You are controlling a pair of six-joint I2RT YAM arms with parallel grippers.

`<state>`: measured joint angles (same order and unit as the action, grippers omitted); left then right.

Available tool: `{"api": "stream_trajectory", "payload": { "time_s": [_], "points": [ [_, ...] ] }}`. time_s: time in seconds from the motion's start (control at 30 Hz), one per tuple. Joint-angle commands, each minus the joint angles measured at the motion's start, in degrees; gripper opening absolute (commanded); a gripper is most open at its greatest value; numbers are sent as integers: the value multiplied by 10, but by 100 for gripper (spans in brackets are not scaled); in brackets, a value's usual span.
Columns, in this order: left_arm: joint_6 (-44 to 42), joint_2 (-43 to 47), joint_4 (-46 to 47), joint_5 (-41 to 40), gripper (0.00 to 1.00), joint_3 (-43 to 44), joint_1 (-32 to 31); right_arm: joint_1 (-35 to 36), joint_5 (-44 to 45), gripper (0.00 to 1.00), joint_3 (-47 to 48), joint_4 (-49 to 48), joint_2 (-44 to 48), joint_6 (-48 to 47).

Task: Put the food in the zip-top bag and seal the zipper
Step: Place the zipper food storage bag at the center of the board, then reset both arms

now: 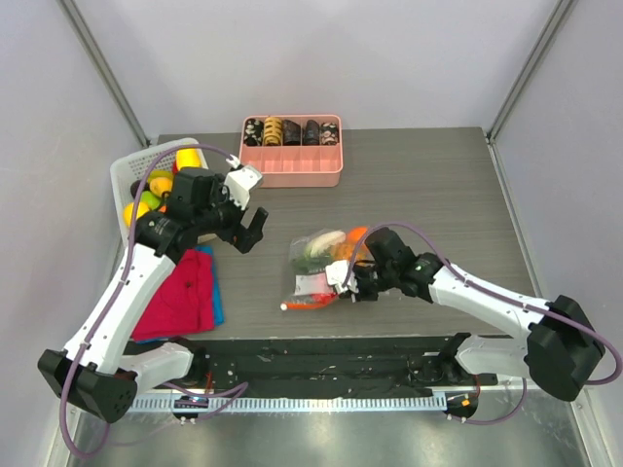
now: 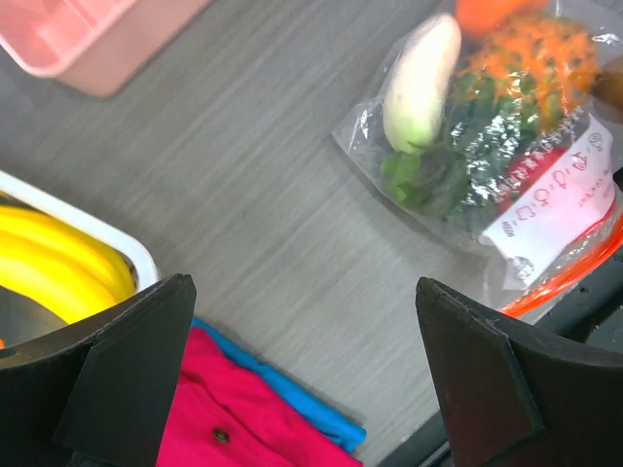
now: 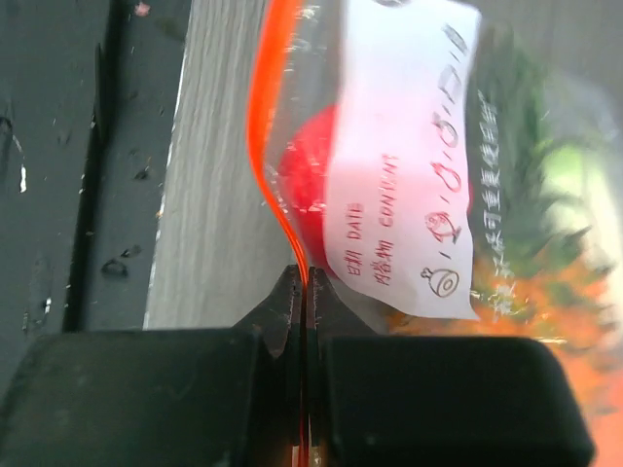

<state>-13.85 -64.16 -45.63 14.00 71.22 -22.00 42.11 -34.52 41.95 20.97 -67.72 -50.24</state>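
Right jaws clamped on thin orange-red zipper strip (image 3: 258, 136); strip's long axis runs leftward from them; left jaws apart, farther off.

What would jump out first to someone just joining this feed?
The clear zip-top bag lies mid-table, stuffed with a white radish, a pineapple and a red fruit. The right gripper is pinched shut on its orange-red zipper, while the left gripper hangs wide open between the bag and the white basket.
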Motion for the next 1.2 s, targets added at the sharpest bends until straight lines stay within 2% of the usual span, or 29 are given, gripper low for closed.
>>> {"api": "stream_trajectory", "payload": {
  "time_s": [0.0, 0.07, 0.1, 0.13, 0.23, 0.33, 0.5, 0.63, 0.77, 0.8, 0.9, 0.97, 1.17],
  "points": [
    [44, 10, -24, -15, 100, -27, 3, 4, 23, 1, -37, -108, -7, 73],
    [59, 20, -25, -14, 100, -43, 6, 3, 24, 2, -63, -126, 0, 77],
    [62, 23, -26, -13, 100, -47, 8, 4, 25, 6, -67, -124, 4, 74],
    [67, 27, -26, -10, 100, -50, 12, 5, 25, 30, -66, -111, 7, 73],
    [83, 31, -36, 8, 100, -50, 38, 10, 10, 64, -23, -28, 13, 98],
    [92, 27, -57, 32, 100, -40, 59, 10, 13, 76, 8, 1, 59, 163],
    [113, 2, -117, 90, 100, 15, 98, 4, 104, 86, 71, 14, 146, 282],
    [142, -38, -154, 104, 100, 79, 144, -23, 194, 93, 101, 22, 185, 422],
    [195, -54, -157, 168, 100, 121, 193, -107, 207, 93, 99, 26, 225, 523],
    [200, -54, -156, 167, 100, 122, 196, -145, 205, 93, 96, 26, 234, 543],
    [203, -44, -148, 146, 100, 102, 199, -195, 211, 93, 74, 28, 281, 586],
    [205, -31, -147, 132, 100, 77, 199, -214, 238, 93, 59, 36, 316, 603],
    [201, -4, -156, 139, 100, 19, 199, -259, 249, 93, 33, 76, 363, 626]
  ]
}}
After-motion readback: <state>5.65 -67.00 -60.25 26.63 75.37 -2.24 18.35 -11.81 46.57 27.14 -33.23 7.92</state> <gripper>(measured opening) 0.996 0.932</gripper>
